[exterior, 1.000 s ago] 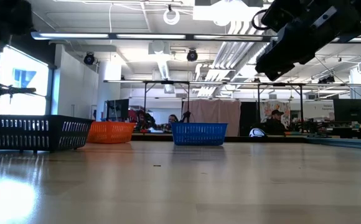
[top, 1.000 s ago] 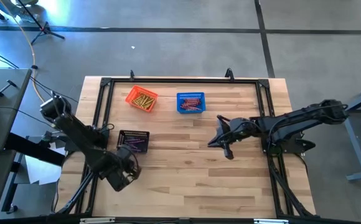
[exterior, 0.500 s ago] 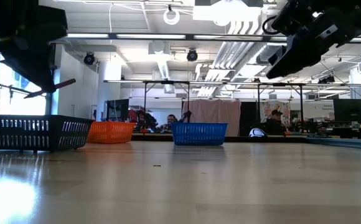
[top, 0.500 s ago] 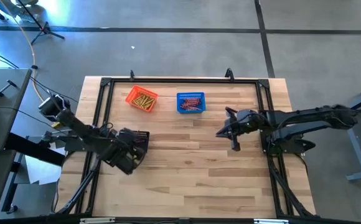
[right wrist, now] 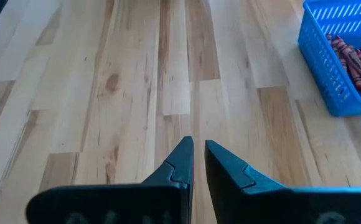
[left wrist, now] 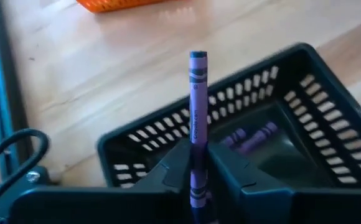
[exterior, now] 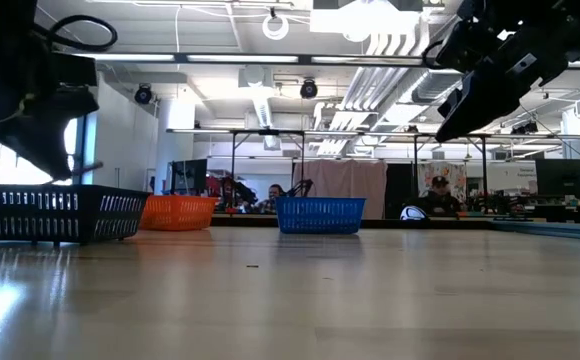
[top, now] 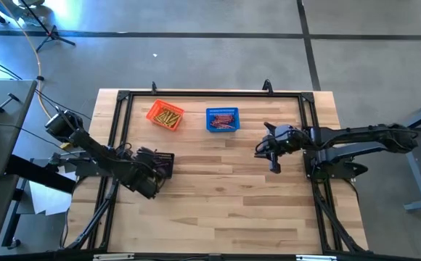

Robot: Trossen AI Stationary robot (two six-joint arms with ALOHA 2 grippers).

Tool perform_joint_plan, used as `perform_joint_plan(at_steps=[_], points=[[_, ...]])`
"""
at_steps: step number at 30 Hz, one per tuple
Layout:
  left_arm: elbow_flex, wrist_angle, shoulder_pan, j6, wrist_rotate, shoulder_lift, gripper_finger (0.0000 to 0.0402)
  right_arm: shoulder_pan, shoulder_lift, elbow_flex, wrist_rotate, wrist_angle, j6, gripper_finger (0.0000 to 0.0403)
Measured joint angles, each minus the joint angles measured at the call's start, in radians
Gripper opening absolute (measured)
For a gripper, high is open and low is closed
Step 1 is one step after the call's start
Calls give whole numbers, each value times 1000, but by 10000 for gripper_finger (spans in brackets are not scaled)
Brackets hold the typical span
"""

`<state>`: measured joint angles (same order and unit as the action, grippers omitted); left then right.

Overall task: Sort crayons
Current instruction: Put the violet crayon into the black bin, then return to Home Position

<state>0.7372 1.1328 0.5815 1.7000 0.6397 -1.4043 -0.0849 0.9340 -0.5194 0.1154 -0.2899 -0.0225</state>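
Purple crayon [left wrist: 196, 118] pinched in left gripper [left wrist: 198, 163] right over black basket [left wrist: 305, 124], poised for the matching-colour drop; right gripper [right wrist: 198, 163] nearly closed, empty, blue basket [right wrist: 342, 56] ahead

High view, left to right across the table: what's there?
Left claw holding a purple crayon by the black basket → orange basket → blue basket → right claw.
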Motion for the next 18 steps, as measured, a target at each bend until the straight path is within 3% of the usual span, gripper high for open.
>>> perform_joint_plan(at_steps=[11, 18], points=[[4, -69, 1, -45, -9, 0, 115, 0, -67, 1, -3, 40, -44, 26], [85, -136, 20, -113, 156, 1, 111, 0, -208, 7, -36, -37, -40, 26]])
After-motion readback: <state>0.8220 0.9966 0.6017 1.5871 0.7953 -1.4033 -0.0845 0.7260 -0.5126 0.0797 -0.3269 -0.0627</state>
